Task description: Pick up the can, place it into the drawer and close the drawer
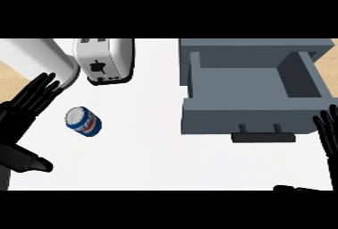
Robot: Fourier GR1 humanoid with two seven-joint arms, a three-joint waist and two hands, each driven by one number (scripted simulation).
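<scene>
Just to the right of the left hand point(20, 112), on the white counter point(152, 152), sits the can point(84, 121), blue with a red and white band and a pale top. It is apart from the hand, level with the gap between the fingers and the thumb, and nothing touches it. Whether it stands upright or leans cannot be told from this steep view. The left hand comes in at the view's left edge with its fingers straight and spread, pointing up and away from the robot, and its thumb held out well below them; it holds nothing. Beyond its fingertips stands a white rounded object point(41, 58), and just right of that a white toaster point(104, 60) with a black lever on its near face. Far across the counter, near the right hand point(328, 134), the grey drawer point(244, 114) is pulled out of its grey cabinet point(257, 47), and its inside shows bare. Its dark handle point(264, 135) juts from the front panel, a little to the left of the right hand's fingers. The right hand shows at the view's right edge, fingers straight and up, thumb low near the bottom edge, with nothing in it and touching neither drawer nor handle. The can lies well apart from the drawer, with bare counter between them.
</scene>
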